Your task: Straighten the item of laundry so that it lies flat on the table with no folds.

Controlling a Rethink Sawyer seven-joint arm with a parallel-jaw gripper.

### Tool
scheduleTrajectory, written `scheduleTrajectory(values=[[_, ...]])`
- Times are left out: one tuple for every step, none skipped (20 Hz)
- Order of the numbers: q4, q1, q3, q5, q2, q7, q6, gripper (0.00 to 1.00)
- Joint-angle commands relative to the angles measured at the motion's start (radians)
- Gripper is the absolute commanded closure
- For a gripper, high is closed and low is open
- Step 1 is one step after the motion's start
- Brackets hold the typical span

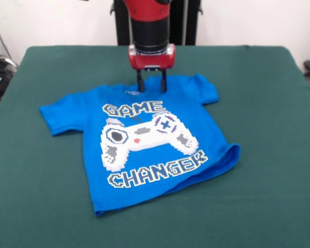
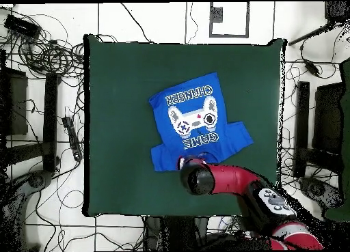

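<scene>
The item of laundry (image 1: 144, 142) is a bright blue short-sleeved T-shirt lying print side up near the middle of the table (image 1: 268, 103). The print shows a white pixel game controller between the words "GAME" and "CHANGER". In the front view the shirt sits rotated, with the collar toward the far edge and the hem toward the near edge. Both sleeves are spread outward. The hem corner at the picture's right is curled over on itself, forming a rounded fold; the rest of the body lies mostly flat. The table surface is dark green cloth and extends well beyond the shirt on every side.

The gripper (image 1: 151, 82) hangs from the red and black arm (image 2: 232, 181) directly over the collar area. Its two dark fingers (image 1: 140, 81) point down, almost fully open, their tips at the fabric near the neckline. No fabric is pinched between them.
</scene>
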Motion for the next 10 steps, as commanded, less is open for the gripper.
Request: scheduleTrajectory(values=[[-0.116,-0.036,0.054,-0.059,0.022,-0.067,0.113,0.0],[-0.116,-0.037,0.057,-0.061,0.018,-0.066,0.12,0.0],[-0.115,-0.038,0.06,-0.063,0.014,-0.065,0.127,0.0],[-0.114,-0.039,0.063,-0.064,0.009,-0.063,0.134,0.0],[-0.103,-0.042,0.067,-0.066,-0.005,-0.063,0.14,0.0],[-0.091,-0.045,0.07,-0.064,-0.02,-0.062,0.15,0.0],[-0.073,-0.044,0.071,-0.066,-0.037,-0.056,0.15,0.0],[-0.057,-0.045,0.075,-0.063,-0.055,-0.052,0.158,0.0],[-0.042,-0.045,0.078,-0.061,-0.074,-0.048,0.166,0.0],[-0.027,-0.046,0.081,-0.058,-0.093,-0.044,0.174,0.0]])
